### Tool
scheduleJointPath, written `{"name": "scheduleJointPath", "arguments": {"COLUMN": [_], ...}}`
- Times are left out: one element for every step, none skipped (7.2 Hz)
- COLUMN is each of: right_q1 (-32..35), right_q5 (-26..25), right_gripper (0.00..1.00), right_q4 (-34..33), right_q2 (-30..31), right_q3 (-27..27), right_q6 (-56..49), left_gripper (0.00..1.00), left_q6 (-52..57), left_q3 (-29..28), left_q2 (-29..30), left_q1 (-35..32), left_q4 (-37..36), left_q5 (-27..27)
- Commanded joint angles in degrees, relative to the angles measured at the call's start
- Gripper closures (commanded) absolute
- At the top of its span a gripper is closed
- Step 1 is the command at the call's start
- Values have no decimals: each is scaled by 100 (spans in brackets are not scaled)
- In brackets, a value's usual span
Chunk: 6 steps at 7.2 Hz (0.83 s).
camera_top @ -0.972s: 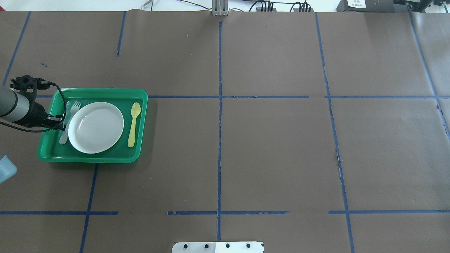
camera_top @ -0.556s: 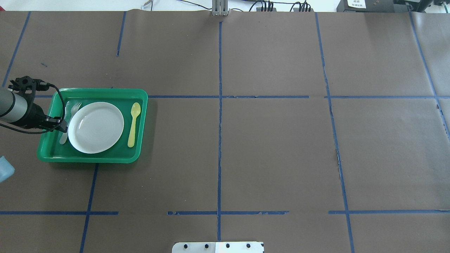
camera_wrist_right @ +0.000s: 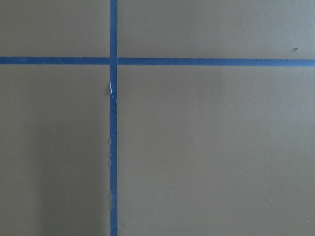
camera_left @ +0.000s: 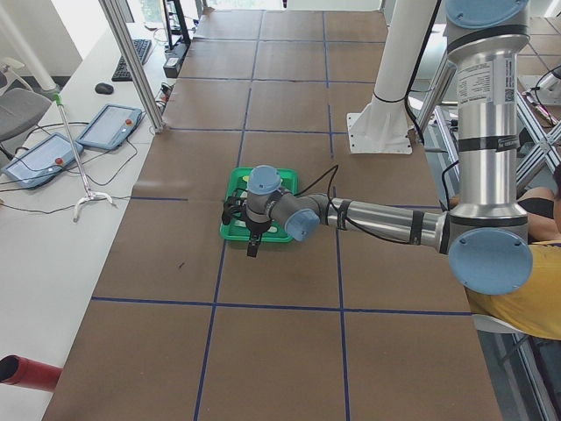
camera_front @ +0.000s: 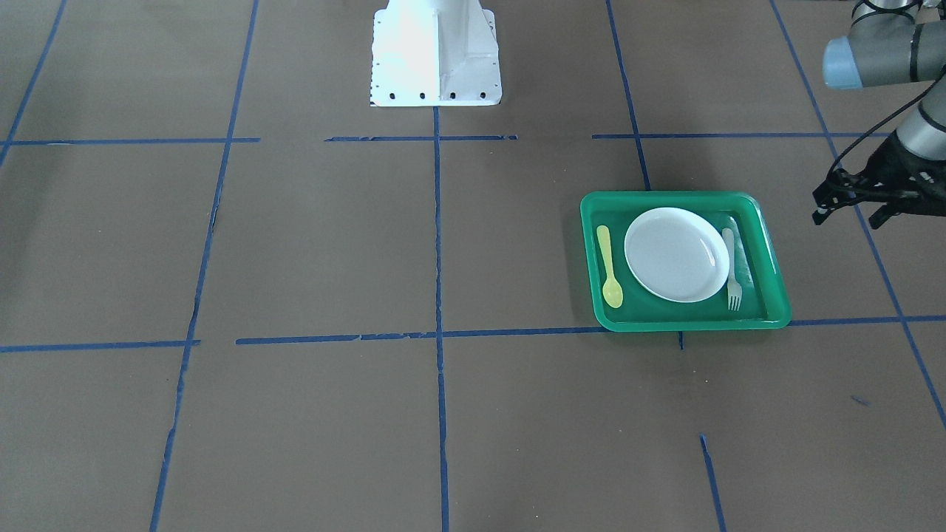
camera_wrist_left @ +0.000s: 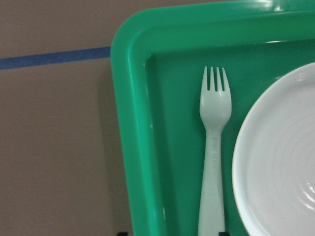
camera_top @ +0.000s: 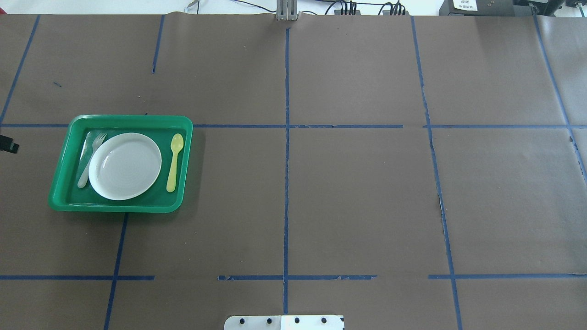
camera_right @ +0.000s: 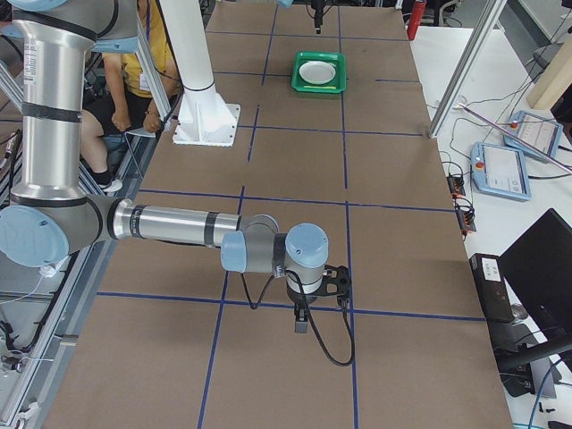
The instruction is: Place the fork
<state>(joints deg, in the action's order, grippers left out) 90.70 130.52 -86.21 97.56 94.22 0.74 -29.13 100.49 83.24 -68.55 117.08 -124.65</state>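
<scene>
The pale grey-white plastic fork [camera_top: 91, 160] lies flat in the green tray [camera_top: 120, 207], just left of the white plate [camera_top: 124, 166], tines pointing away from me. It also shows in the front view [camera_front: 732, 270] and close up in the left wrist view [camera_wrist_left: 214, 147]. My left gripper [camera_front: 848, 216] is open and empty. It hangs above the table outside the tray, on the fork's side, apart from it. My right gripper [camera_right: 302, 322] is far from the tray, over bare brown paper, and I cannot tell whether it is open or shut.
A yellow spoon [camera_top: 174, 161] lies in the tray on the plate's other side. The white robot base [camera_front: 434, 55] stands at the table's middle edge. Blue tape lines [camera_wrist_right: 113, 147] cross the brown table cover.
My left arm has pulled back to the left, off the tray's edge and almost out of the overhead view. The fork has stayed in the tray beside the plate.
</scene>
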Motion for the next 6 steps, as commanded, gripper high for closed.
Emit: {"name": "scheduleJointPath", "arguments": {"right_q1": [0,0,0,0,0,0], "right_q5": [-9,0,0,0,-9,-9], "right_gripper": [0,0,0,0,0,0], "right_q4": [7,-1,7,-1,-1,-1], "right_q2": [0,0,0,0,0,0], "right_q3": [0,0,0,0,0,0], "right_q6": [5,5,5,5,5,-4], "left_gripper": [0,0,0,0,0,0], "left_q6": [1271,2148,2600,2675,2675,2675], "left_q3": [59,59,50,50,59,-37], "left_q2": [-36,34,35,-70,-97,-158], "left_q1": [-1225,-1770,-1950,-1960,-1978,-1978], "left_q4": [-980,-1533,-1974,-2022,-1988,-1970], "left_q5": [-15,-180,-356,-514,-812,-850]}}
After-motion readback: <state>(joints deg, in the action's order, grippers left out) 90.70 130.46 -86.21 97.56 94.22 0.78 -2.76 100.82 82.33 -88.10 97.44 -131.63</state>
